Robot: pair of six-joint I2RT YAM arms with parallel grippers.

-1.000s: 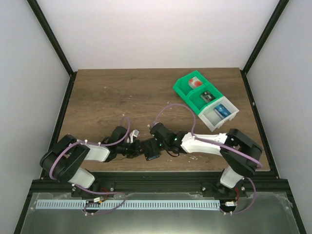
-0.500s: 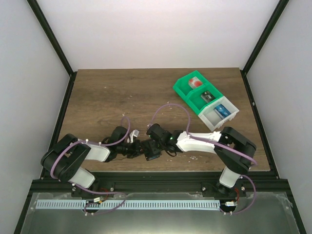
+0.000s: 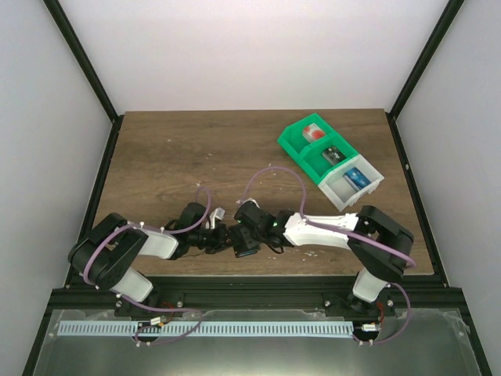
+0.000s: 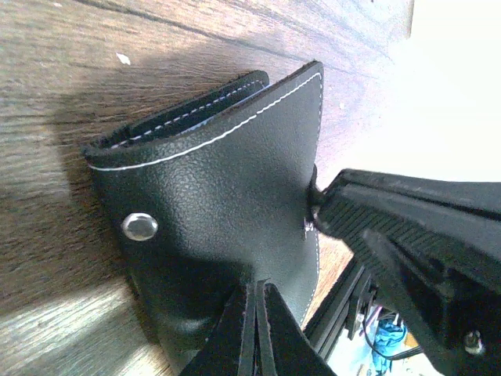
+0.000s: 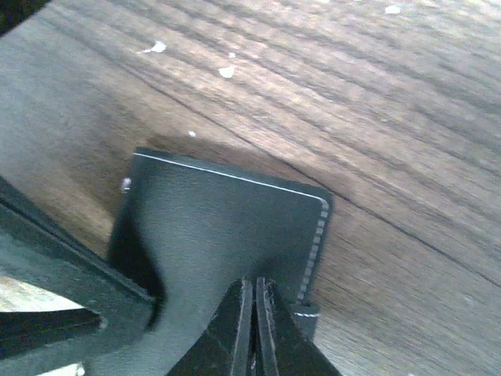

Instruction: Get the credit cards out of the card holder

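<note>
Right hand (image 5: 251,285) has snapped shut since a second ago and pinches one edge of the black stitched-leather card holder (image 4: 211,196) on our wooden bench (image 5: 391,117); left hand (image 4: 255,288) stays pressed together on another edge. We cannot see inside it

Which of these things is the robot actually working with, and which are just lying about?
In the job: card holder, pinched by the left gripper and the right gripper; its credit cards are not clearly visible.
Just lying about: green-and-white compartment bin with its small items; white specks on the wooden table.
</note>
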